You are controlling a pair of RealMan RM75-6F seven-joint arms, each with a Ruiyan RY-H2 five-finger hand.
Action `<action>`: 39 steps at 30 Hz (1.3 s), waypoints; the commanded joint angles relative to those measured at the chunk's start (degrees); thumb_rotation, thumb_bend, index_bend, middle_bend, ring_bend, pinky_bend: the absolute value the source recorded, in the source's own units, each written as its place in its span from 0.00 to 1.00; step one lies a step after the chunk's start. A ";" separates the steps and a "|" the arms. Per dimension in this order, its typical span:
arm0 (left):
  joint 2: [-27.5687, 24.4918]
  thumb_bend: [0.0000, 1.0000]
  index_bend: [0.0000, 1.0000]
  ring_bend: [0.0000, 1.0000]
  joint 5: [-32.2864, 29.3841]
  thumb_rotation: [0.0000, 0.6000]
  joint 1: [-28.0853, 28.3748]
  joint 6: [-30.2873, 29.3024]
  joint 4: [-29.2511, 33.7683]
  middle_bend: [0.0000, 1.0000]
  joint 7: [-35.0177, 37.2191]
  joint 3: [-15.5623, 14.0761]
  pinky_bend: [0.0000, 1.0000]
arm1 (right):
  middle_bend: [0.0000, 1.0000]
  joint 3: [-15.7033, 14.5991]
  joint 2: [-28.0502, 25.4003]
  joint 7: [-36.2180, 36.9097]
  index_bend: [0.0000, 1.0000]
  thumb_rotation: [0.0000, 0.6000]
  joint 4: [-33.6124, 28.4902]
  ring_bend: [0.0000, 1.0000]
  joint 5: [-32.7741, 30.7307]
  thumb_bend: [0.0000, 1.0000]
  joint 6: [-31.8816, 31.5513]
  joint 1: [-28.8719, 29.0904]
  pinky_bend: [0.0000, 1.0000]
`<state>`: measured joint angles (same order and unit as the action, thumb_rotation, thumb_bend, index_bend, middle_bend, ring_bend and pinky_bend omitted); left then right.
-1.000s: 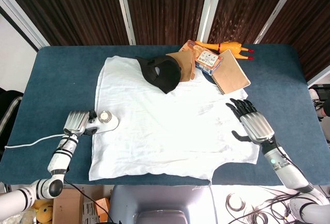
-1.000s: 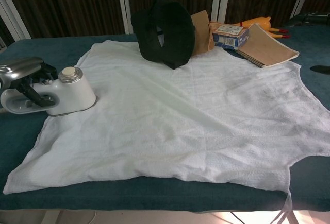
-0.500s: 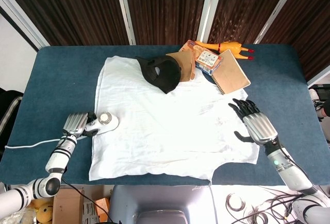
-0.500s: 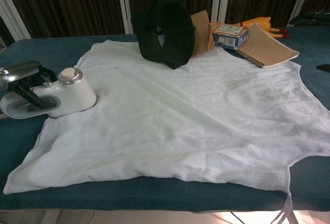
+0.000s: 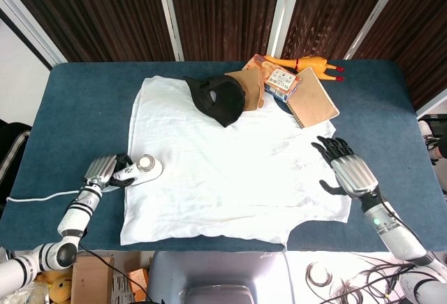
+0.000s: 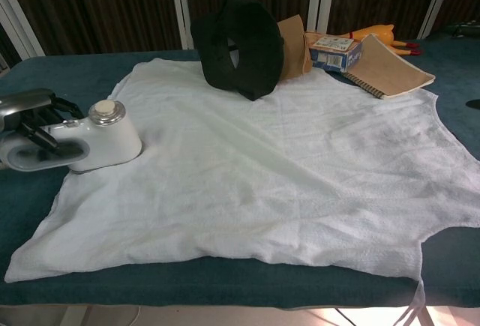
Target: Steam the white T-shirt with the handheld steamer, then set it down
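The white T-shirt (image 5: pixel 223 168) lies spread flat on the blue table (image 5: pixel 77 108). The white handheld steamer (image 5: pixel 142 169) sits on the shirt's left edge, its round cap up. My left hand (image 5: pixel 103 170) is at the steamer's handle, and in the chest view its dark fingers (image 6: pixel 39 126) curl through the handle of the steamer (image 6: pixel 94 142), which rests on the cloth (image 6: pixel 285 161). My right hand (image 5: pixel 347 171) hovers by the shirt's right edge, fingers spread and holding nothing.
At the back of the shirt stand a black cap and a brown piece (image 5: pixel 249 89). A small box (image 5: pixel 283 82), a spiral notebook (image 5: pixel 316 98) and a rubber chicken (image 5: pixel 307 64) lie at the back right. The steamer's white cord (image 5: pixel 35 196) trails left.
My left arm has drawn back toward the front edge, and the steamer has shifted slightly with it. My right hand has slid a little toward the front right.
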<state>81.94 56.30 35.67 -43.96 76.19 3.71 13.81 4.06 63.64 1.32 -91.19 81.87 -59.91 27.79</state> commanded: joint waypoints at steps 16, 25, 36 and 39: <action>-0.96 0.64 1.00 1.00 5.32 1.00 1.67 2.11 8.88 1.00 14.50 3.94 1.00 | 0.00 -0.97 -0.58 3.20 0.00 1.00 1.37 0.00 1.30 0.27 -0.11 -0.71 0.00; 10.60 0.64 1.00 1.00 -3.54 1.00 8.42 -0.62 3.94 1.00 -0.36 2.12 1.00 | 0.00 -1.19 -1.15 6.49 0.00 1.00 2.81 0.00 2.61 0.27 -0.98 -1.15 0.00; 18.89 0.63 1.00 1.00 -12.42 1.00 13.19 -2.11 -8.65 1.00 -9.28 3.21 1.00 | 0.00 -1.58 -3.17 10.83 0.00 1.00 4.59 0.00 3.77 0.27 -2.04 -2.04 0.00; 19.21 0.63 1.00 1.00 -13.31 1.00 13.35 -2.71 -11.03 1.00 -9.13 4.51 1.00 | 0.00 -1.66 -3.34 11.38 0.00 1.00 4.98 0.00 3.86 0.27 -2.00 -2.12 0.00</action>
<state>100.59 43.81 48.62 -46.09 66.43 -5.17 17.47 2.43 60.34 12.65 -86.25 85.70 -61.92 25.70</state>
